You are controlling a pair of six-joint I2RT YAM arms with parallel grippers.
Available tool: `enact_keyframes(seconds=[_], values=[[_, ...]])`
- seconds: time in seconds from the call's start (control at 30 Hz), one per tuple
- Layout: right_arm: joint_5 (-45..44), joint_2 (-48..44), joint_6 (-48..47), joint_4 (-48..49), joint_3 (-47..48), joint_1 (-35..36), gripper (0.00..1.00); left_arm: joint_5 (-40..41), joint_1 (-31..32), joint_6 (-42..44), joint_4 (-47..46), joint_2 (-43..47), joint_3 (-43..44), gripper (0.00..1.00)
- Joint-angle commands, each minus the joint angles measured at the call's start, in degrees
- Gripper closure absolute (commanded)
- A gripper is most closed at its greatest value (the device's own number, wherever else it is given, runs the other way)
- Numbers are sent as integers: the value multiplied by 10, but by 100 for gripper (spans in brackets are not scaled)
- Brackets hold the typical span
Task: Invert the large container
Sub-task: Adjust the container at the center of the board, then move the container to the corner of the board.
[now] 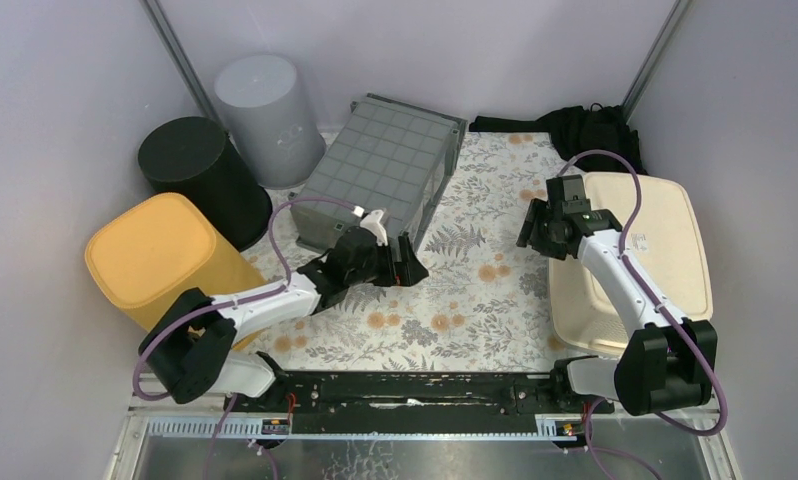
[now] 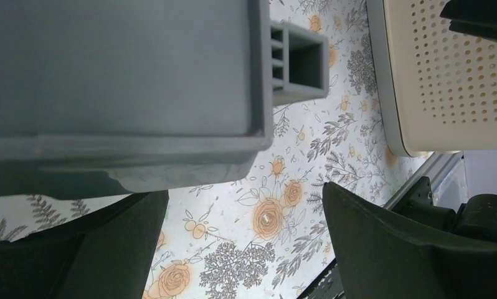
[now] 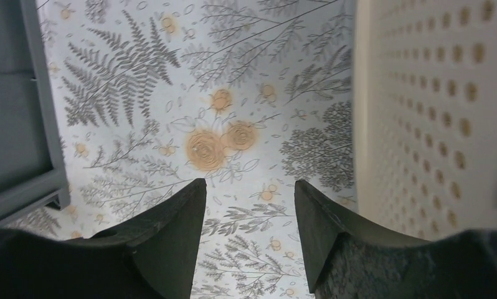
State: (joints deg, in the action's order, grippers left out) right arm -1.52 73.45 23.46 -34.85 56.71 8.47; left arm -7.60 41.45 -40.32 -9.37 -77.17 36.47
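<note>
The large container is a grey crate standing tilted at the back middle, its gridded underside facing up and towards me. My left gripper is at its near right corner, open and holding nothing. In the left wrist view the crate's rim hangs just above the left finger, and only floral cloth shows inside the gripper. My right gripper hovers open over the cloth, apart from the crate. The right wrist view has the crate's edge at far left and nothing within the gripper.
A cream perforated basket lies upside down at the right, close beside the right gripper. A yellow bin, a black bin and a grey round bin stand at the left. Black cloth lies at the back right.
</note>
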Motion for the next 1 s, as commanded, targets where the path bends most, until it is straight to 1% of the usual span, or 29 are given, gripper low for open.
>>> enact_keyframes(seconds=[0.0,0.23,0.4,0.43,0.5,0.67,0.7,0.77,0.83,0.97], values=[[-87,-11,15,-23,10,-12,37,-24,0,16,-75,-31,27,0],[-183,-4,9,-79,34,-51,24,-45,7,16,-83,-64,50,0],[-273,-13,37,-108,47,-67,6,-57,16,15,-81,-73,65,0],[-282,-15,41,-110,46,-71,4,-58,19,15,-79,-74,68,0],[-264,-22,39,-106,48,-74,5,-61,23,16,-73,-74,74,0],[-154,-64,10,-67,48,-74,5,-61,29,18,-82,-83,77,0],[-121,-74,4,-60,50,-74,3,-63,29,19,-84,-93,87,0],[-90,-85,0,-50,49,-74,0,-65,31,28,-95,-121,99,0],[-58,-97,-1,-38,44,-74,1,-65,31,36,-103,-154,120,0],[-29,-109,0,-34,39,-74,1,-74,31,53,-114,-210,159,0]])
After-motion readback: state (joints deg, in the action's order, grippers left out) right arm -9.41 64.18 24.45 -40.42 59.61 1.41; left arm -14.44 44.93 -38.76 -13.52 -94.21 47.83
